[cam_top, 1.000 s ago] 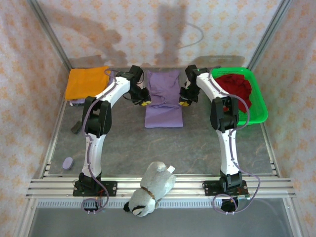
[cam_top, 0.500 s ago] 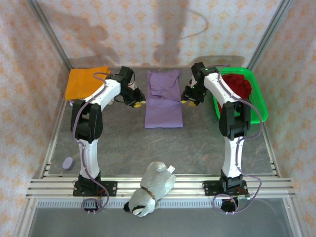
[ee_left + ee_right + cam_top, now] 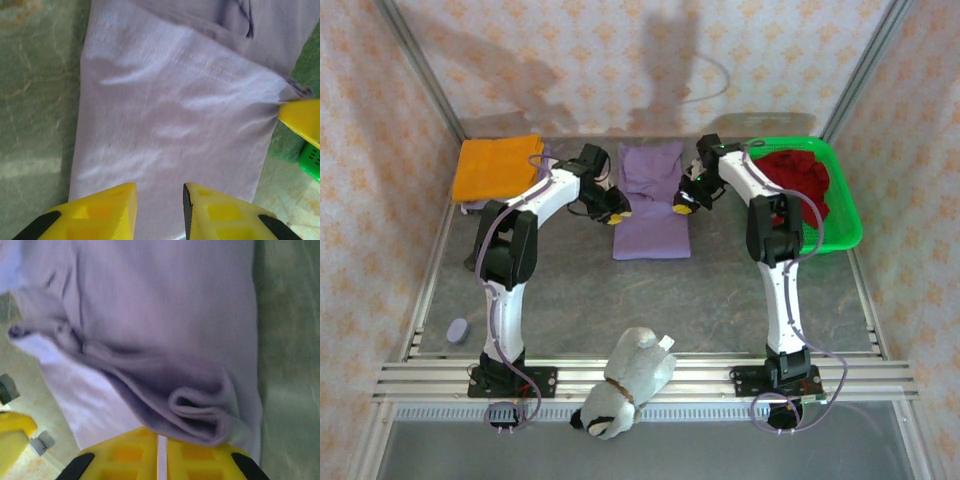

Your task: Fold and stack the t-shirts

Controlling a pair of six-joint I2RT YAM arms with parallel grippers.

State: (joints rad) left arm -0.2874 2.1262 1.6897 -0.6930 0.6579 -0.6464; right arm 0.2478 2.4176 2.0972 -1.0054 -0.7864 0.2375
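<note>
The lavender t-shirt (image 3: 650, 205) lies as a folded strip at the middle back of the table. My left gripper (image 3: 617, 212) sits at its left edge; in the left wrist view it (image 3: 159, 200) is open, with the cloth (image 3: 170, 115) lying flat under the gap. My right gripper (image 3: 682, 207) is at the shirt's right edge and is shut (image 3: 159, 437) on a bunched fold of the shirt (image 3: 200, 410); the cloth puckers toward its finger (image 3: 302, 120). The orange t-shirt (image 3: 498, 166) lies folded at the back left. The dark red t-shirt (image 3: 800, 172) is crumpled in the green basket (image 3: 845, 235).
A grey-and-white plush toy (image 3: 625, 385) lies on the rail at the near edge between the arm bases. A small purple object (image 3: 458, 330) sits near the front left. Patterned walls close in the back and both sides.
Both grippers have come in from the sides to the lavender t-shirt's edges. The right gripper's jaws have shut on the right edge. The left gripper's jaws stay apart.
</note>
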